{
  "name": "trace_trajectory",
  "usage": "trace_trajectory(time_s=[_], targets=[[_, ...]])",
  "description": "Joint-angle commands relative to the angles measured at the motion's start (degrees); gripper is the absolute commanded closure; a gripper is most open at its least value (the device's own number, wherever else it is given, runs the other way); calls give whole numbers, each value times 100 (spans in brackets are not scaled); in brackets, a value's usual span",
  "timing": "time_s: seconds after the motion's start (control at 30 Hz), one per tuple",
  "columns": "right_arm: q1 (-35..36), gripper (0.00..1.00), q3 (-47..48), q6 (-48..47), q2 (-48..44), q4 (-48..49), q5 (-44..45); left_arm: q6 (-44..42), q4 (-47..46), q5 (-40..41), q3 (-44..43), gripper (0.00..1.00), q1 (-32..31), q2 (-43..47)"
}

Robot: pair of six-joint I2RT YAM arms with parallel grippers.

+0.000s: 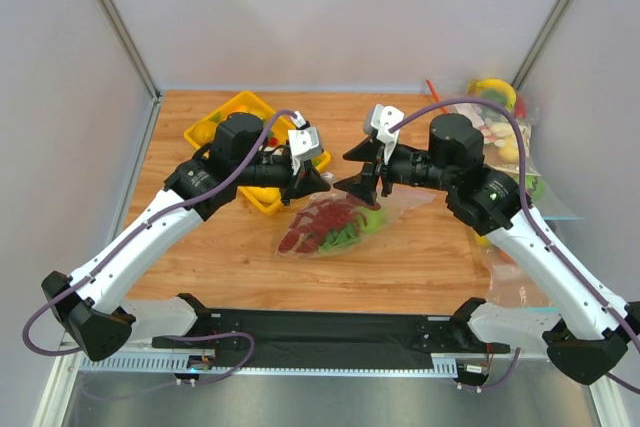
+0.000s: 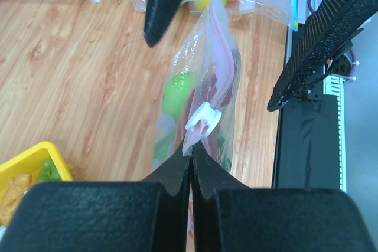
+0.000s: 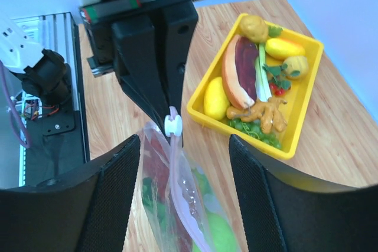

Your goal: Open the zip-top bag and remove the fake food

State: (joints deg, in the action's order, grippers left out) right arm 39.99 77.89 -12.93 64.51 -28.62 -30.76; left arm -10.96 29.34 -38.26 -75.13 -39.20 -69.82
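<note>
Clear zip-top bag [image 1: 335, 225] is hanging over mid-surface [image 1: 420, 267] btwn the two arms, w/ red lobster [image 1: 318, 222] & green fruit [image 2: 176, 92] showing inside. Its zip strip end is being held up by the left gripper [image 2: 191, 151], clamping shut on it right by the white slider [image 2: 204, 119]. Opposite, the right gripper [image 3: 180, 146] is standing open, one finger each side of the strip. A yellow tray [image 1: 240, 112] of toy food is sitting just far-left of the bag.

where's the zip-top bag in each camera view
Top external: the zip-top bag hangs over mid-table, just below the left gripper and right gripper.
Left wrist: centre of the picture, its pink strip pinched in the shut left gripper.
Right wrist: bottom centre, between the open right gripper's fingers.
Shared landmark: the yellow tray.
</note>
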Motion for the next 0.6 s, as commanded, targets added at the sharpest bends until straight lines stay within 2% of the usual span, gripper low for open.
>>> trace_trajectory(time_s=[0.0, 0.2, 0.33, 0.4, 0.57], targets=[[18, 40, -2, 133, 0, 304, -386, -143, -183, 12, -63, 100, 9, 56], [18, 45, 7, 212, 176, 454, -535, -134, -183, -6, -63, 100, 9, 57], [18, 45, -2, 229, 246, 594, -615, -134, -166, -15, -72, 100, 9, 56], [18, 42, -2, 229, 299, 621, -615, -134, -157, -15, -63, 100, 9, 65], [18, 44, 51, 212, 422, 603, -606, -143, -148, -15, -72, 100, 18, 91]])
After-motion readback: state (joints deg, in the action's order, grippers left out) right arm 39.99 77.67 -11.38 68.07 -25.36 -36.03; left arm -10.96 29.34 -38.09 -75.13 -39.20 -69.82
